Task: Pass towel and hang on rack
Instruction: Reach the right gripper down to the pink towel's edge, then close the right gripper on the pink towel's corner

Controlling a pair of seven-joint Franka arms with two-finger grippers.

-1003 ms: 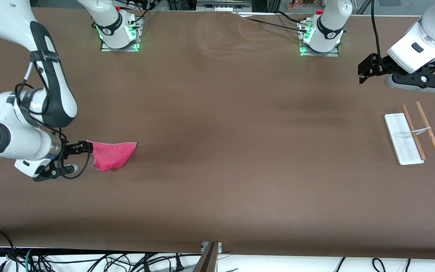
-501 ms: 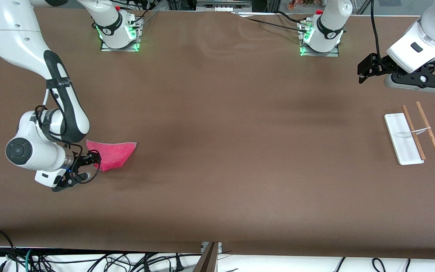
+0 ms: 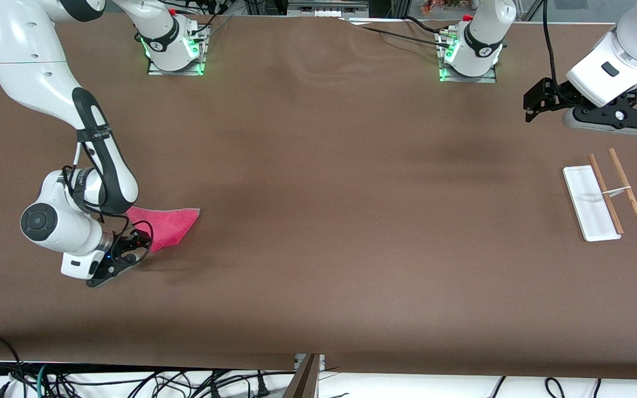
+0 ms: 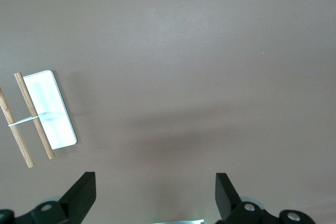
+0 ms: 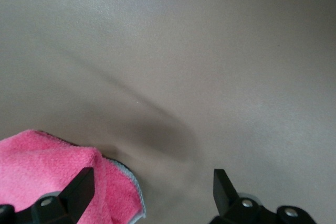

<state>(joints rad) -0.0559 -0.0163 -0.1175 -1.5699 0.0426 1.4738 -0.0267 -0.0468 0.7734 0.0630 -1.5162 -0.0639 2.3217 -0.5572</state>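
The right pincer [image 3: 133,243] sits low at the corner of the towel [image 3: 168,225] that lies nearest the front camera, its jaws spread wide with nothing between them. In the right wrist view one black finger [image 5: 79,188] stands over the edge of the pink cloth [image 5: 63,177], the other over bare desk; whether the tips touch the fabric I cannot tell.

The towel lies flat on the brown desk [image 3: 318,221] toward the right arm's end. It is bright pink-red, a soft napped weave, folded into a rough triangle with a pale grey stitched border showing along its rim.

The left pincer [image 3: 534,105] waits in the air toward the left arm's end of the desk, jaws wide apart and empty; its two black fingers [image 4: 81,195] frame plain desk in the left wrist view.

The rack [image 3: 592,204] lies on the desk nearer the front camera than that pincer, well apart from the towel: a flat white rectangular base, with two thin brown wooden rods [image 3: 627,189] joined by a short white crosspiece. The same rack [image 4: 50,111] shows in the left wrist view.
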